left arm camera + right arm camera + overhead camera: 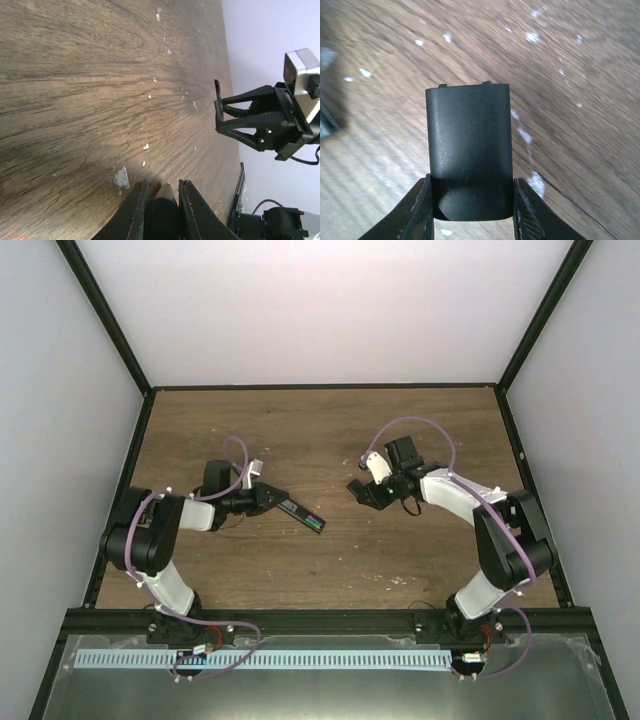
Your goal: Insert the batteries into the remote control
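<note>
Pincers first, seen from above: my left pincer [278, 501] is pinching one end of the remote [300, 511], which sticks out from it slanting toward the middle of the table [300, 430]. At the remote's free end I see a touch of green and a touch of purple, the batteries [316, 521], lying side by side in the body of the remote. My right pincer [358, 490] faces it across a gap, near but not touching. It is closed on something dark that is too small to make out from up here. I cannot tell from this view whether the remote rests on the wood or hangs just over it.

From my right wrist, the two fingers [420, 212] are pressed against the sides of a flat black cover [470, 150], roughly rectangular with rounded corners and two small tabs on its far edge. It is held over the blurred wood grain. A dark blurred shape at the left edge I cannot identify.

From my left wrist, my fingers are clamped tight on the black rounded end of the remote at the bottom of the view, with no gap on either side. Across the wood the right pincer stands apart from mine, with a thin black strip at its tips, seen edge-on
</note>
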{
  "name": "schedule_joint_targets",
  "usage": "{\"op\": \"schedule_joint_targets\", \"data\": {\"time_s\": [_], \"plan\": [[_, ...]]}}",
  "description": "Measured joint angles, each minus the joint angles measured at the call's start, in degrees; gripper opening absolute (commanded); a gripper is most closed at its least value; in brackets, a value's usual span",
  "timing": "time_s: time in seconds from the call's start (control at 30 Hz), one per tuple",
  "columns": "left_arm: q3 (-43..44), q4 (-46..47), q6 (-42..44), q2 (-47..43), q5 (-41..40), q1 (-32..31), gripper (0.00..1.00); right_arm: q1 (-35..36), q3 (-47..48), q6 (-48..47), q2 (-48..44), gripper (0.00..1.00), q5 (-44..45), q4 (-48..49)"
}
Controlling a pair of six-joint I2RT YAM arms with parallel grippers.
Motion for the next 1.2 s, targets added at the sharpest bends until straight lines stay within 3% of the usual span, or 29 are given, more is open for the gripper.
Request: {"op": "schedule_joint_targets", "data": {"time_s": [0.4, 1.2], "plan": [[-3.2, 10.6, -3.0, 3.0, 0.1, 0.0, 0.0, 8.8, -0.2, -2.6, 0.4, 0.16, -5.3, 4.4], [-3.1, 10.5, -2.7, 3.2, 0.0, 0.0, 0.0, 16.0, 3.0, -7.0, 8.3, 0.16, -8.3, 5.0]]}}
